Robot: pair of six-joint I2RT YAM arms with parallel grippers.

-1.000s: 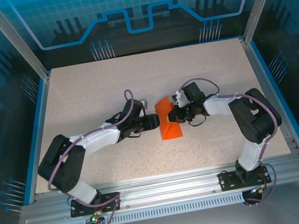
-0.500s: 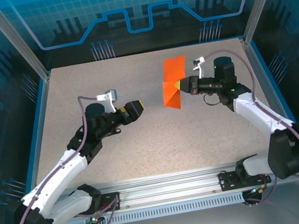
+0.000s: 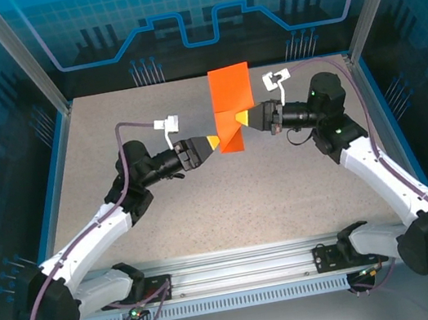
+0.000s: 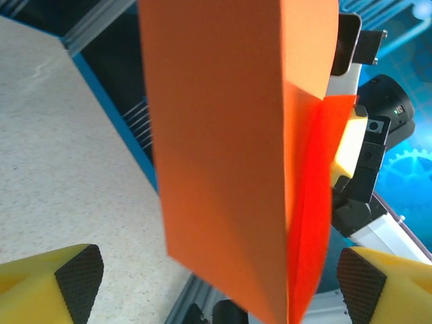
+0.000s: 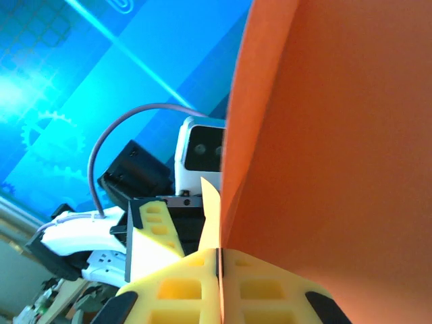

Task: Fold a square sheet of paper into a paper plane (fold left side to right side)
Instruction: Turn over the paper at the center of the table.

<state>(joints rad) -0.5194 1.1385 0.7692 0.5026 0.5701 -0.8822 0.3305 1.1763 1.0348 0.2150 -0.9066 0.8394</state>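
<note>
Paper (image 3: pixel 231 91), pinched aloft by right gripper (image 3: pixel 245 119), hides its own inner folds; left gripper (image 3: pixel 214 141) wide open, empty.

On my left wrist feed the orange paper (image 4: pixel 223 148) runs off the top edge, and the fingertips (image 4: pixel 77 277) of the left tool (image 4: pixel 216 280) are clipped at the bottom.

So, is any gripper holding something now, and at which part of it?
The right gripper, shut, pinches the folded orange paper at its right edge, raised in the air. The left gripper is open, holding nothing.
</note>
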